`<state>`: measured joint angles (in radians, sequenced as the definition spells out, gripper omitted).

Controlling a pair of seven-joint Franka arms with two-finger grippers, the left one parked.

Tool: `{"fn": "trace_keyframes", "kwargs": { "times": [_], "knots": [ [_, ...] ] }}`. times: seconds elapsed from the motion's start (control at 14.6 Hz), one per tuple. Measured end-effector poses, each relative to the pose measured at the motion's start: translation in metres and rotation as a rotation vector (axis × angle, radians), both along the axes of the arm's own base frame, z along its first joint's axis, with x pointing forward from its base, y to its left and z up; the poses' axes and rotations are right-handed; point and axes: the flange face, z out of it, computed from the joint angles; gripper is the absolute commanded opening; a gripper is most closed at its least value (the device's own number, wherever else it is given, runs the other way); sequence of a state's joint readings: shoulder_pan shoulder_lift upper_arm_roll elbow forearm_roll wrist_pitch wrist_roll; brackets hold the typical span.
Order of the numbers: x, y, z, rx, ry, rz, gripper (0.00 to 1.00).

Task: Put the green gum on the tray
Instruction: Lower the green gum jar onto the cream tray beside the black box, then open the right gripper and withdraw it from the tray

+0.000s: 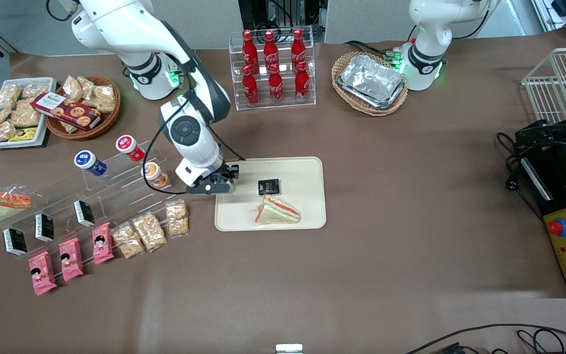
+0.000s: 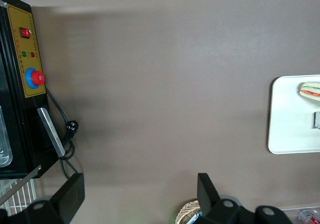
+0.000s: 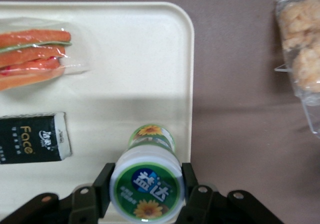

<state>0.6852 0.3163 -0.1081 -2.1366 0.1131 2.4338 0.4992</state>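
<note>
Green gum (image 3: 147,186): small rigid plastic canister, likely light, smooth glossy sides so probably a bit slippery; hard shell, not fragile. Best hold is across the round body just under the lid, one finger on each side, which is how it sits now. Tall and narrow, so judged prone to tipping if let go off vertical.

Looks: round lid with white rim, green face, blue patch with white characters and a sunflower print; greenish-yellow label with another sunflower on the body.

Gripper (image 3: 146,190) holds the green gum between its fingers (image 3: 103,189), closed against the sides of the canister near the lid. Wrist view shows the canister over the tray (image 3: 100,83), close to the tray's rounded corner and its rim on the working arm's end. Cannot tell whether its base touches the tray yet. In the front view the gripper (image 1: 219,184) sits over that same tray edge and hides most of the canister.

On the tray, near the green gum: a small black packet (image 3: 31,137) printed "Face", just beside it; a wrapped triangle sandwich (image 3: 32,53) a little further from the gum, nearer the front camera.

Off the tray, on the clear stepped rack, bagged rice-cracker snacks (image 3: 300,48) lie near the tray toward the working arm's end. An orange-lidded canister (image 1: 152,172) stands on the clear stepped rack (image 1: 116,187) there.
</note>
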Motion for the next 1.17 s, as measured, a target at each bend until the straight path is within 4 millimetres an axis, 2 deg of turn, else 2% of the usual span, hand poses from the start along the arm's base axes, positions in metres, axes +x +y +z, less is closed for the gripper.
{"fn": "trace_keyframes", "kwargs": {
  "times": [0.07, 0.14, 0.21, 0.27, 0.34, 0.55, 0.69, 0.82, 1.03, 1.17],
  "knots": [
    [-0.002, 0.005, -0.006, -0.001, -0.003, 0.000, 0.42],
    [-0.006, 0.010, -0.012, -0.002, -0.006, -0.005, 0.53],
    [-0.009, 0.016, -0.017, -0.004, -0.007, -0.005, 0.76],
    [-0.013, 0.021, -0.019, -0.004, -0.009, -0.005, 0.89],
    [-0.015, 0.024, -0.021, -0.005, -0.009, -0.006, 0.97],
    [-0.010, 0.021, -0.016, 0.000, -0.018, -0.019, 0.98],
    [0.001, 0.014, -0.007, 0.008, -0.034, -0.039, 0.99],
    [0.019, -0.013, 0.010, 0.010, -0.030, -0.065, 0.99],
    [0.049, -0.082, 0.048, 0.014, -0.003, -0.065, 0.99],
    [0.059, -0.125, 0.078, 0.025, 0.011, -0.059, 0.99]
  ]
}}
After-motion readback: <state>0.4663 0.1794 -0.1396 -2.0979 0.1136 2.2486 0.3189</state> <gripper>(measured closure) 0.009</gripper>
